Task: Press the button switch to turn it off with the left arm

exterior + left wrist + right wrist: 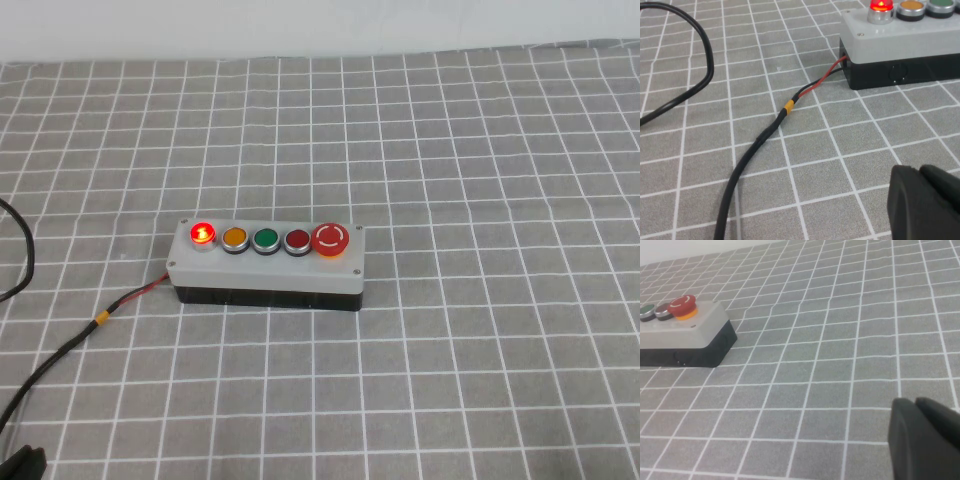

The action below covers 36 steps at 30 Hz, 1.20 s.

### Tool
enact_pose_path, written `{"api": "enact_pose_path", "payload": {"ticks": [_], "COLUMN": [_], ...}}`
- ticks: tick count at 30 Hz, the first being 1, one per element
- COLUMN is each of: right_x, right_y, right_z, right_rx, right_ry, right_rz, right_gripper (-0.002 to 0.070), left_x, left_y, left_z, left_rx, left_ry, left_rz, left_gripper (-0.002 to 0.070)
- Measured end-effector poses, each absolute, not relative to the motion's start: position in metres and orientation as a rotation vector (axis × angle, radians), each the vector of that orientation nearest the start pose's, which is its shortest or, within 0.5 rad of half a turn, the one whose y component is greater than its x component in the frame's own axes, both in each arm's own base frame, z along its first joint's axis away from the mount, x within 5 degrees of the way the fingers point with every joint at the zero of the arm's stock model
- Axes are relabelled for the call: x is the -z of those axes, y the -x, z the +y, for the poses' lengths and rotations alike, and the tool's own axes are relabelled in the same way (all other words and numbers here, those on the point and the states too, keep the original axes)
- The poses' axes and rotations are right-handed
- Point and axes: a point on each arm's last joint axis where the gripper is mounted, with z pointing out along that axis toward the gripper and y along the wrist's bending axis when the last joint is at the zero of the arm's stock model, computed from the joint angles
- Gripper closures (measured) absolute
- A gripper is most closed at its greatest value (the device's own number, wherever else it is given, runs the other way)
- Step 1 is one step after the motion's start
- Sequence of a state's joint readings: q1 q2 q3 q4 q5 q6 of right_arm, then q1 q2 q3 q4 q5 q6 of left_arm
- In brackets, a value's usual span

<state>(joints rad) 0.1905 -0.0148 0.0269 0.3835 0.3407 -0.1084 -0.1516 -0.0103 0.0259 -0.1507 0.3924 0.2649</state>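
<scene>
The button switch [203, 235] is the small bright-red button, glowing, at the left end of the grey five-button box [270, 268] in the middle of the table. It also shows in the left wrist view [881, 6], at the frame's edge. My left gripper [920, 170] hovers low over the cloth, well short of the box on its near-left side, fingers pressed together and empty. Only a black bit of the left arm [20, 464] shows in the high view. My right gripper [915, 402] is shut and empty, far to the right of the box [690, 332].
After the glowing button, the box carries an orange button [235, 239], a green one [266, 240], a dark red one [298, 241] and a large red mushroom button [331, 239]. A black cable [90, 330] with red wire runs from the box's left end towards the near left. A grey checked cloth [480, 360] covers the table.
</scene>
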Motion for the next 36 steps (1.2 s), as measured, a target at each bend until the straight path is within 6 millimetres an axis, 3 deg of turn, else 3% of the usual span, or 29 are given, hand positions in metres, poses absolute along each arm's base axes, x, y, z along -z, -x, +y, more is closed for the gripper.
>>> {"api": "enact_pose_path", "payload": {"ticks": [31,36], "right_x": [-0.1764,-0.1764], "right_y": [-0.05,-0.05], "right_z": [0.0213,0.0213], "right_rx": [-0.429,-0.429], "right_ry": [0.031,0.031], "right_rz": [1.832,1.832], "right_gripper": [0.0694,0.0694], "left_x": [-0.1701,-0.1752], "left_y": [-0.0506,-0.051], "left_z": [-0.013,-0.0177], "left_rx": [0.072,0.24], "left_ry": [-0.3,-0.17], "left_rz": [1.865,1.829], "left_gripper": [0.0678,0.0678]}}
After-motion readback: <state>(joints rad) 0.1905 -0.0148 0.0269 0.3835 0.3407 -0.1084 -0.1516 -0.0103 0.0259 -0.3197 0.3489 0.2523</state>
